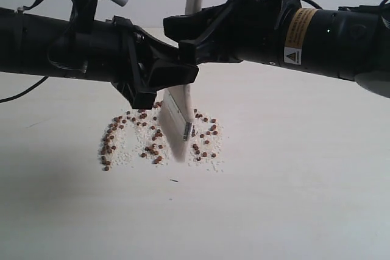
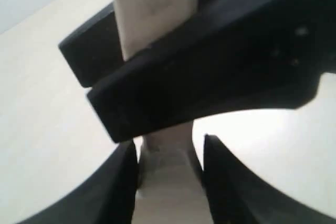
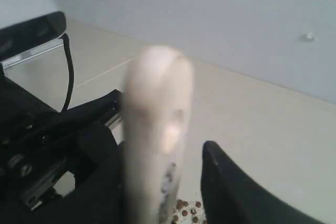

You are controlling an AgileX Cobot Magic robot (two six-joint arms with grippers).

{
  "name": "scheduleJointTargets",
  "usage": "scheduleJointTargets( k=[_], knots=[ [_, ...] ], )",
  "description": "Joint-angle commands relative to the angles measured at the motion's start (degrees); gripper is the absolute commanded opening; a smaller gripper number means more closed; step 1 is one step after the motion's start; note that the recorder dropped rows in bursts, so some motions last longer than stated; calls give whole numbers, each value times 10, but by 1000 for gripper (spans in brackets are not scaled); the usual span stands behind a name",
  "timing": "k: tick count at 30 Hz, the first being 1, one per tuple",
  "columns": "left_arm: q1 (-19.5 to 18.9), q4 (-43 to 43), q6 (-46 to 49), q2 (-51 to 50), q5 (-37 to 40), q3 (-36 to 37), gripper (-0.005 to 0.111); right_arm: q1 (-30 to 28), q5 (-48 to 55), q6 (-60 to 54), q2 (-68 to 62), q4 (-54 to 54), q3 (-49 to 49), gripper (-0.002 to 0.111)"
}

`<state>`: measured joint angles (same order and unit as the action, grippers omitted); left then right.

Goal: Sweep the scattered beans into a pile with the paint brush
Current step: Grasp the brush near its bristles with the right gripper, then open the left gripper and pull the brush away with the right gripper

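Cream paint brush [image 1: 177, 120] upright, bristles down above scattered reddish-brown beans [image 1: 108, 143].

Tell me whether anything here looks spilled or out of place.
Yes: the beans and white grains lie strewn in a loose arc below the paint brush bristles, not yet piled. The brush is held slightly tilted above them.

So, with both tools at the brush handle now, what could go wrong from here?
The left tool and right tool sit very close together at the paint brush; they might bump or pull against each other. Its bristles hang above the beans, so a downward jerk could scatter them wider.
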<state>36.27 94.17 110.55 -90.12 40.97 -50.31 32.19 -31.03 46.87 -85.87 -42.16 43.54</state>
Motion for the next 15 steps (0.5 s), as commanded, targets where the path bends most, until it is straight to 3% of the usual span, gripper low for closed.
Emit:
scheduleJointTargets(
  k=[1,3,15],
  knots=[
    [3,11,3,1,8,-5,0,1,1,-8,-2,1,4,12],
    [3,11,3,1,8,-5,0,1,1,-14,-2,1,4,1],
    [3,24,15,1,8,-5,0,1,47,-33,-2,2,4,0]
  ],
)
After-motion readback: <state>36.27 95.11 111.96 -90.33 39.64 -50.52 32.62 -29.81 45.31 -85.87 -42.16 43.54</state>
